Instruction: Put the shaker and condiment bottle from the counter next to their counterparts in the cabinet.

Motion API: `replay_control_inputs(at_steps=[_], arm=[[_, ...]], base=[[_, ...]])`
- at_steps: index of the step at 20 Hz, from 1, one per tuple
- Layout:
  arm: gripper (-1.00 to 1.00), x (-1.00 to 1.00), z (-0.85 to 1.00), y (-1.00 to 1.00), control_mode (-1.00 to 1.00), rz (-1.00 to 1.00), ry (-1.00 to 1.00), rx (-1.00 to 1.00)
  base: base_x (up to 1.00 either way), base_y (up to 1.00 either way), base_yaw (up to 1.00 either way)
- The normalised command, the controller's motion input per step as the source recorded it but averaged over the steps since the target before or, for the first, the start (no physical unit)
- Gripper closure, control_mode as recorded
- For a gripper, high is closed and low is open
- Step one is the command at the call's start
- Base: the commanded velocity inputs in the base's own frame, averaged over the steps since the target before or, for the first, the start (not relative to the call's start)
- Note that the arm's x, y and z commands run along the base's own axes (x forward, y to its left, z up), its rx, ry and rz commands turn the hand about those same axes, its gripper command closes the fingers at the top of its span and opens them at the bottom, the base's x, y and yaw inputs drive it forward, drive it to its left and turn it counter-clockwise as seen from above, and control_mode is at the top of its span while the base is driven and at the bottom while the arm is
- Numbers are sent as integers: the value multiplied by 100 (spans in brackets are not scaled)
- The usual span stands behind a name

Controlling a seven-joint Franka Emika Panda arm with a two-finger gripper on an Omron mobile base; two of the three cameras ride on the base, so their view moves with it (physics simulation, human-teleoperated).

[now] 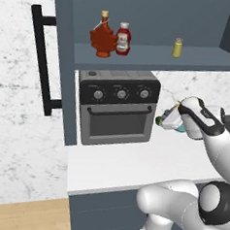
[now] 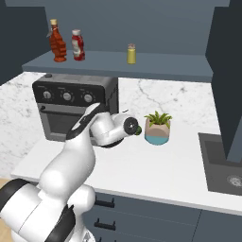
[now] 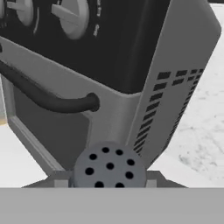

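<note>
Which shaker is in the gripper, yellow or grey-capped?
The grey-capped shaker, clamped in the gripper by the toaster oven. The yellow shaker stands on the cabinet shelf.

condiment bottle (image 1: 123,38) beside maple bottle (image 1: 103,36) on cabinet (image 1: 155,56) shelf | toaster oven (image 1: 117,107) below

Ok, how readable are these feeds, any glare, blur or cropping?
Left base view: even light, no glare, soft render; the cabinet shelf reads clearly. Right base view: the arm hides the fingers. Hand view: the shaker cap fills the bottom edge, cropped, toaster oven looming close and tilted.
</note>
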Motion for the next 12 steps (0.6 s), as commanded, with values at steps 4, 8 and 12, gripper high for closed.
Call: replay_control_inputs(at_steps=[4, 8, 12], arm=[[100, 3, 76, -29, -100, -17, 0, 1], [100, 0, 68, -45, -100, -19, -1, 3], [100, 0, 61, -43, -100, -20, -3, 5]], base=[[0, 0, 0], [0, 0, 0], [0, 0, 0]])
